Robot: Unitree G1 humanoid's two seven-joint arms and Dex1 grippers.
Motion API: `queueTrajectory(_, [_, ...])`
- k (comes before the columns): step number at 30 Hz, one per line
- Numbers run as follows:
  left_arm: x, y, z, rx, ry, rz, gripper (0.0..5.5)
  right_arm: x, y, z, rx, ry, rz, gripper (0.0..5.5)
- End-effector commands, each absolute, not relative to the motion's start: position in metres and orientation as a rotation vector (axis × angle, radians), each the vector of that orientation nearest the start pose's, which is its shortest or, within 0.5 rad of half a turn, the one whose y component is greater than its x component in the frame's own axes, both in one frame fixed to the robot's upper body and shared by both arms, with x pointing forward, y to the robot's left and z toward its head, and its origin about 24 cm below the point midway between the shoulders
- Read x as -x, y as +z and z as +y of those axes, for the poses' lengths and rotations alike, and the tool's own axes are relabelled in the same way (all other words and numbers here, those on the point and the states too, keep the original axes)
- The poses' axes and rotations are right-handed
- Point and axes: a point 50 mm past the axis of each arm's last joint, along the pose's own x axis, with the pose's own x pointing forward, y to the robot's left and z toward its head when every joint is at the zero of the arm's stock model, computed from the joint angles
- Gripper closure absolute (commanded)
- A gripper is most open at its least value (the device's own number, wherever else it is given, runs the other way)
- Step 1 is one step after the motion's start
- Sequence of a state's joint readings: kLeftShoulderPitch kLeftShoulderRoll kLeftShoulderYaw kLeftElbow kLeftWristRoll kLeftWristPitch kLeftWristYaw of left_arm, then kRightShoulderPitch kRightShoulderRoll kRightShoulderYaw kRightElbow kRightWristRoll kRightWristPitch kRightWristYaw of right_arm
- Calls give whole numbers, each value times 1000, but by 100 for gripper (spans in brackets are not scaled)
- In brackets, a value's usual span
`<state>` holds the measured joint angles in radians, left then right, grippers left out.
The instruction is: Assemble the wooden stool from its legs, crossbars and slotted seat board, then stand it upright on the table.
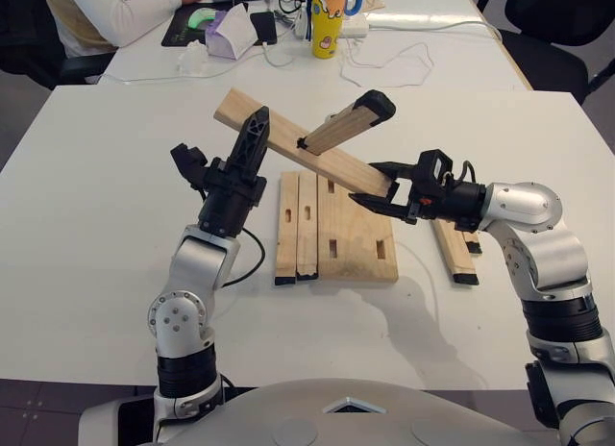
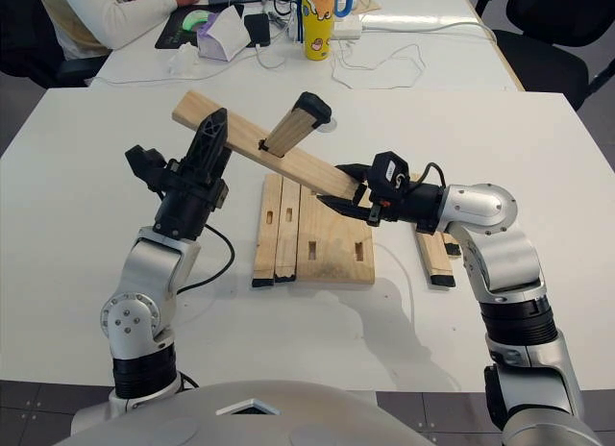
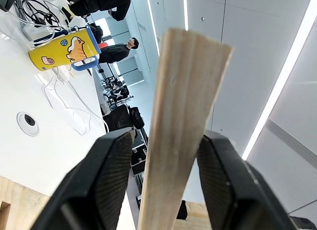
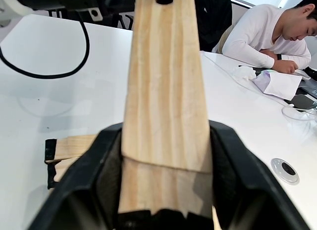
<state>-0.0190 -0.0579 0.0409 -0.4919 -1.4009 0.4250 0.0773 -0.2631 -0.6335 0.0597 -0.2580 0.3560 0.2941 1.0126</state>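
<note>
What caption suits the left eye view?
Left gripper and right gripper hold a pale wooden bar with black-capped leg above slotted seat board.

Tilted crossbar (image 1: 332, 161) bars passage over the seat board (image 1: 356, 239).

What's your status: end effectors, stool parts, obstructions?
Left end effector, right end effector shut on plank, raised and tilted. Leg joined to it, sticking up. Slotted boards flat underneath.

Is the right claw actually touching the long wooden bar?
Touching. The right wrist view shows the long wooden bar lying between the fingers of the right claw, wood against both inner faces.
</note>
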Motion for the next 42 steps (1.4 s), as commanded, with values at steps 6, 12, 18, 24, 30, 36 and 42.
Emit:
queueTrajectory(6, [-233, 142, 112, 1298, -506, -58, 440, -256, 148, -167, 410, 1186, 8, 346])
queueTrajectory(12, [-234, 140, 115, 1287, -475, -53, 440, -255, 147, -166, 422, 1198, 21, 346])
queueTrajectory(18, [-233, 131, 126, 1282, -409, -21, 445, -245, 144, -165, 378, 1204, 38, 283])
queueTrajectory(24, [-234, 114, 142, 1193, -345, 94, 445, -237, 156, -172, 115, 1114, 28, 283])
queueTrajectory(30, [-239, 109, 160, 1109, -316, 196, 445, -242, 166, -188, -151, 816, -44, 283])
queueTrajectory(36, [-237, 111, 155, 1031, -342, 294, 445, -240, 119, -180, -209, 279, -43, 371])
queueTrajectory(42, [-240, 112, 158, 1018, -281, 277, 445, -219, 72, -162, 73, 134, 90, 452])
